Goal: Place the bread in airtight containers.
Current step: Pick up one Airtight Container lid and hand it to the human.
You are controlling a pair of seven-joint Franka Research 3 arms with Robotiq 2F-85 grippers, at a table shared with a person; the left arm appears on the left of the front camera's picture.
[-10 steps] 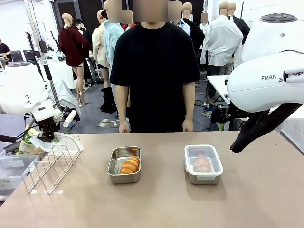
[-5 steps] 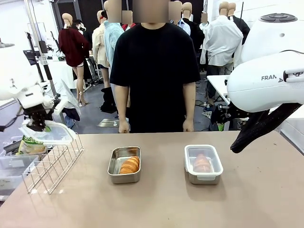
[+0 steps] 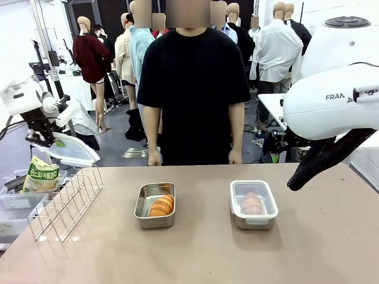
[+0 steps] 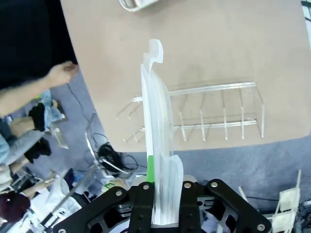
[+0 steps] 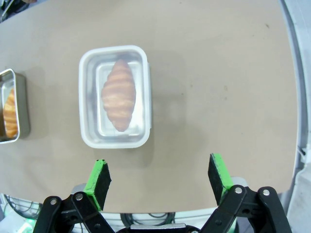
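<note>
The bread, two golden-brown ridged croissant rolls, lay in two small shiny steel rectangular containers on the beige table (image 3: 201,254). One roll (image 3: 162,205) sat in the uncovered left container (image 3: 155,205), toward its right side. The other roll (image 3: 252,203) was inside the right container (image 3: 254,204), which was covered by a translucent white-rimmed plastic lid (image 5: 115,97). The left gripper (image 3: 46,141) was raised above the table's left edge, over the wire rack (image 3: 65,203), and its jaws were clamped on a second translucent plastic lid (image 3: 75,150). The right gripper (image 5: 159,178) hovered above the table near the covered container, with its green pads (image 5: 98,178) wide apart and holding nothing. A person in a black shirt (image 3: 192,83) stood at the far side.
</note>
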